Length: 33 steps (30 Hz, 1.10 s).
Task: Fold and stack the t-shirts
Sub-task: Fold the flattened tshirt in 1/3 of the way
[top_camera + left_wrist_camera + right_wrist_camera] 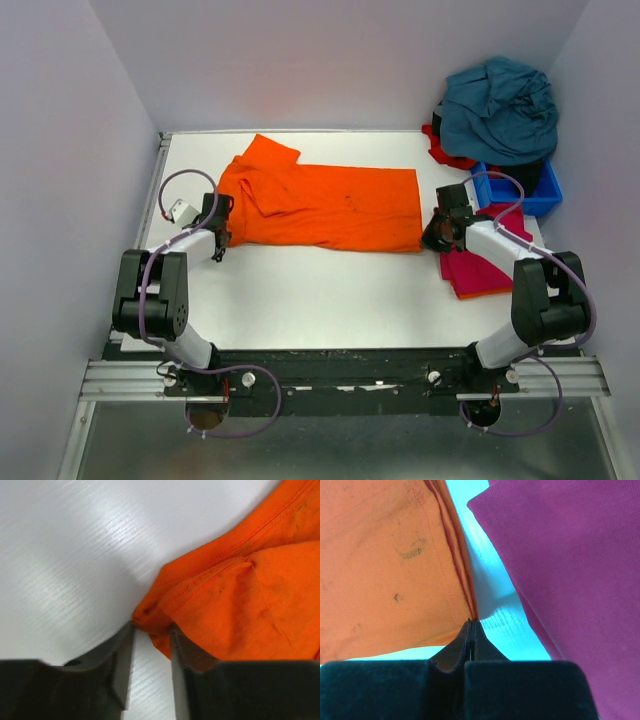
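- Top external view: the orange t-shirt (330,205) lies flat across the far half of the white desk (330,290), with a sleeve jutting out at its far left end.
- The left fingers (122,665) stand at the shirt's near left corner with a narrow gap between them. The tip of that corner sits right at their ends, and bare desk shows in the gap below it.
- The right fingers (455,655) are pressed together, their tips against the shirt's right edge. Whether any cloth is pinched cannot be told.
- A magenta t-shirt (480,275) lies flat just right of the orange one, partly under the right arm.
- In the far right corner a teal t-shirt (500,110) is heaped over a blue bin (540,195), with a red t-shirt (440,150) showing beneath it.
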{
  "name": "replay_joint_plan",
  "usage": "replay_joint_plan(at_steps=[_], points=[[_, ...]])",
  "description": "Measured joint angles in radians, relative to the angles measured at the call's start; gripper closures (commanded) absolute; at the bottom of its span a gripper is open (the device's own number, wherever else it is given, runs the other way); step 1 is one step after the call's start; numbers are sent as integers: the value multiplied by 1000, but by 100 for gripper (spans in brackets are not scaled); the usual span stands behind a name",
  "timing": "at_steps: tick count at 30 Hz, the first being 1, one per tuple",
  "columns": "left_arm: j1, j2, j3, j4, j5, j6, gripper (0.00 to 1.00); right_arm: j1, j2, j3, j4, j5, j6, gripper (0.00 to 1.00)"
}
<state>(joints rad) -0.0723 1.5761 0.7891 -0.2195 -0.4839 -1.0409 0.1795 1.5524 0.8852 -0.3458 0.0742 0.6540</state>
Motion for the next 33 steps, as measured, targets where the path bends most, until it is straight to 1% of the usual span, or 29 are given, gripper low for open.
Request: replay_joint_plan(at_steps=[3,4,5,12,19,29,33], points=[[11,29,21,9,6,-1,92,0,0,0,0,0,0,99],[19,31,21,13,9,-4,93,0,0,0,0,0,0,99],[24,30,20,14,12,-3,100,0,0,0,-1,0,0,99],[58,-17,-10,48,33,32,100,-3,-22,0,-15,0,-2,99],[90,-105,-18,61,43,79,100,-11,-46,3,-45,1,-12,99],[109,-166,-40,34,42,86,100,-19,-46,9,-73,2,-19,99],[136,-166,-15,-11,48,83,100,-47,-51,37,-89,0,-20,99]])
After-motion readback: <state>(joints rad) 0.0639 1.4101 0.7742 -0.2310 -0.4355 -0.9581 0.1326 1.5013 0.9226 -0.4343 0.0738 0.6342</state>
